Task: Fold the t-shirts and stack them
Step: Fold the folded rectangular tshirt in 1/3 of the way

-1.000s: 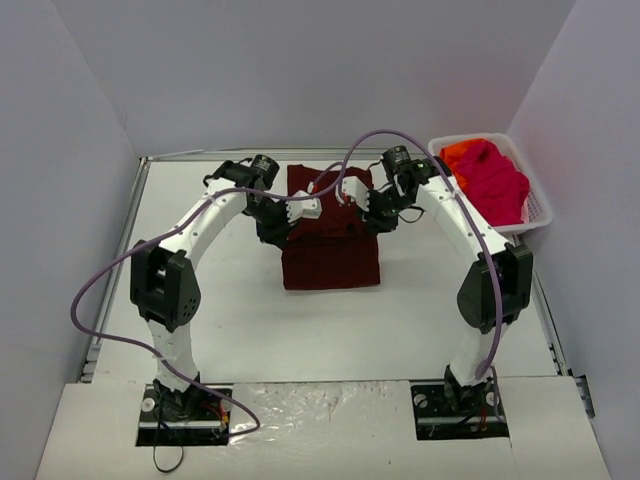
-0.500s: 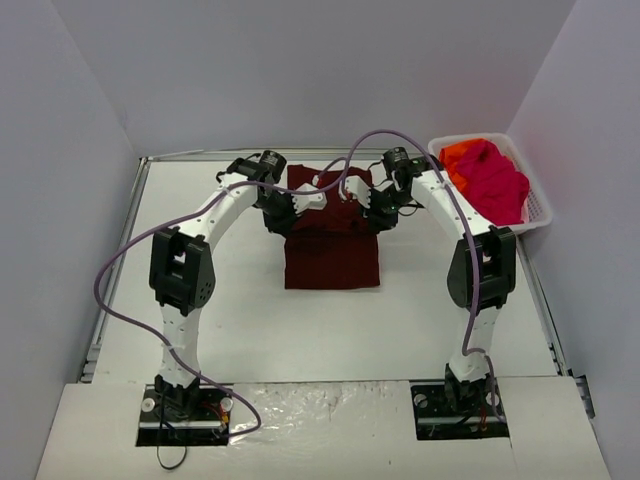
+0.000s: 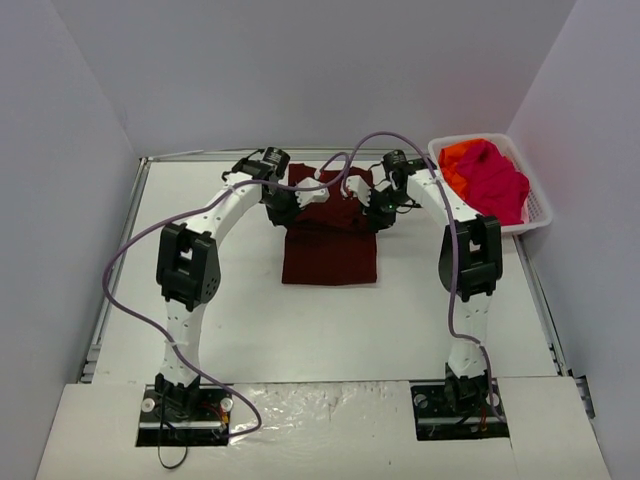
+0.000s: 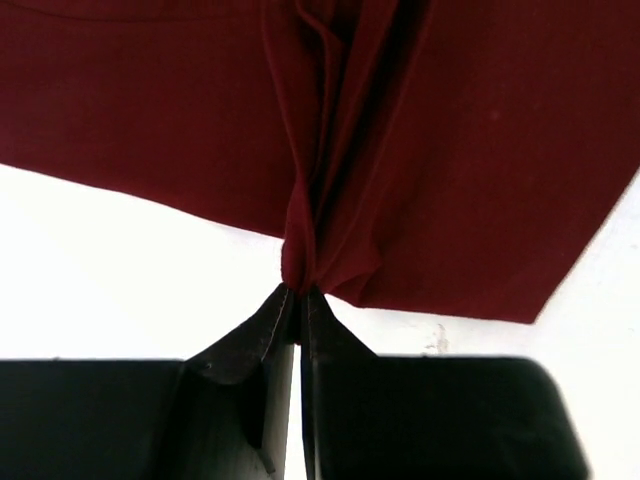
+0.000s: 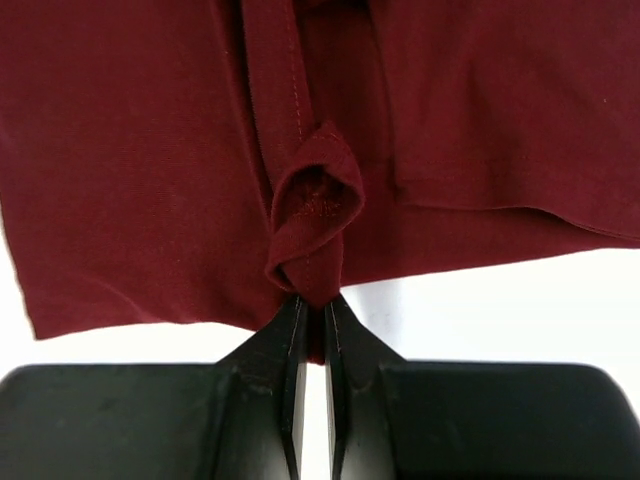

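Pinching opposite sides of the dark maroon t-shirt (image 3: 330, 255), both arms reach over the far middle of the white table (image 3: 250, 320), where the shirt lies as a partly folded rectangle between them. The left gripper (image 4: 298, 300) has its fingers pressed together on a gathered bunch of cloth at the shirt's edge. The right gripper (image 5: 312, 305) is clamped just as narrowly on a curled loop of stitched hem. The cloth looks thin, soft and light, so it will likely sag and drape between the two holds rather than keep any shape, and a small pinch could slip off a single layer. The stitched hem and doubled edges seem the better places to hold, taken at matching points so a fold lands square. The pink t-shirt (image 3: 495, 180) and orange t-shirt (image 3: 455, 153) sit heaped in the white lattice basket (image 3: 540, 215) at the far right.
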`<state>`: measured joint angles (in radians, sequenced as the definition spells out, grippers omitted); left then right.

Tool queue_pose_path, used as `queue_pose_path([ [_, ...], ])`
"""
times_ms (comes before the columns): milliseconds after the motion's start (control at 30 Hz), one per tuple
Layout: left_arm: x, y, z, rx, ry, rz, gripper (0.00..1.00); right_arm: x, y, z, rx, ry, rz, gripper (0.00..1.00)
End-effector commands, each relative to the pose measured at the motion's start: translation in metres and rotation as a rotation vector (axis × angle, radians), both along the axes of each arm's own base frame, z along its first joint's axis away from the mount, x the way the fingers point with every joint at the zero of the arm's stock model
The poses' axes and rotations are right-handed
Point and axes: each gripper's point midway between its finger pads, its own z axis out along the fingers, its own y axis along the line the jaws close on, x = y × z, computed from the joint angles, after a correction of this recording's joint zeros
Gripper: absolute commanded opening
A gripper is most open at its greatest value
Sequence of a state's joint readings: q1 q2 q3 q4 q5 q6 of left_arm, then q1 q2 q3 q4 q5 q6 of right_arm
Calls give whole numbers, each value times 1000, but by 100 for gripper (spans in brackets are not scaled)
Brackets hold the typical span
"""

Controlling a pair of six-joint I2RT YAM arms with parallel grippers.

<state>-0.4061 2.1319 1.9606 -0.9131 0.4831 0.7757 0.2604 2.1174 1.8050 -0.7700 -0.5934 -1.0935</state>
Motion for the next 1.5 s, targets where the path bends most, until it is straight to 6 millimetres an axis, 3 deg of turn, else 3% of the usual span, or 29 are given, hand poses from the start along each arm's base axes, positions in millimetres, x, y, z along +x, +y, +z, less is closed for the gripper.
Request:
queue_pose_path([
  [0,26,-2,16,8,-125,14,4,13,-5,-9,-11,23,-62,2],
  [100,38,-3,7,10,-145,48,14,26,-3,-18,-13,16,-84,9],
  [167,46,-4,-5,14,-146,58,20,39,-3,-24,-24,4,-108,26],
  [233,60,-7,-5,12,-181,68,27,49,-3,-31,-33,4,-139,33],
  [267,65,-9,-13,15,-180,77,28,64,-5,-24,-41,-38,-161,41],
  [333,84,-8,-10,33,-235,101,31,74,-5,-23,-47,-51,-197,43],
  [400,93,-6,0,45,-270,125,32,87,-5,-6,-43,-95,-230,45],
  [500,101,0,39,20,-354,183,33,97,-8,21,-36,-167,-269,48],
  [567,92,10,59,15,-387,218,34,106,-7,52,3,-246,-318,50],
  [600,90,11,67,9,-407,231,34,105,-11,51,-7,-251,-346,51],
  [633,85,15,70,6,-404,252,34,110,-9,79,39,-318,-390,51],
  [667,75,23,76,8,-418,270,34,109,-8,88,54,-339,-405,52],
  [700,71,28,79,12,-433,292,34,102,-11,82,56,-325,-419,53],
  [733,62,35,100,-5,-473,321,34,101,-10,111,98,-392,-444,53],
  [767,53,44,83,20,-455,340,34,98,-11,119,108,-414,-450,53],
  [800,47,50,84,18,-459,361,34,86,-14,107,94,-394,-455,53],
  [833,36,55,102,-14,-482,387,34,79,-15,131,126,-445,-446,53],
  [900,7,59,81,-17,-405,358,34,63,-15,134,138,-434,-434,55],
  [967,-18,62,88,-42,-399,334,34,32,-16,131,161,-388,-430,57],
  [1000,-35,64,69,-41,-348,320,34,15,-18,142,181,-388,-424,57],
  [1033,-47,64,80,-79,-361,322,34,-6,-19,120,168,-322,-406,59],
  [1067,-53,65,78,-96,-364,318,34,-21,-14,117,197,-291,-373,59],
  [1100,-68,67,60,-95,-324,313,34,-34,-14,114,210,-265,-369,59],
  [1133,-77,66,67,-130,-332,319,34,-51,-13,120,229,-263,-352,61],
  [1167,-82,65,64,-147,-325,315,33,-72,-13,102,234,-205,-330,62],
  [1233,-104,61,53,-181,-282,277,33,-96,-14,106,263,-204,-311,64],
  [1267,-107,58,53,-207,-287,267,33,-113,-14,89,261,-168,-281,65],
  [1400,-123,48,37,-232,-313,231,33,-145,-21,76,269,-171,-241,78],
  [1467,-127,39,26,-215,-324,197,33,-148,-23,73,261,-170,-239,80],
])
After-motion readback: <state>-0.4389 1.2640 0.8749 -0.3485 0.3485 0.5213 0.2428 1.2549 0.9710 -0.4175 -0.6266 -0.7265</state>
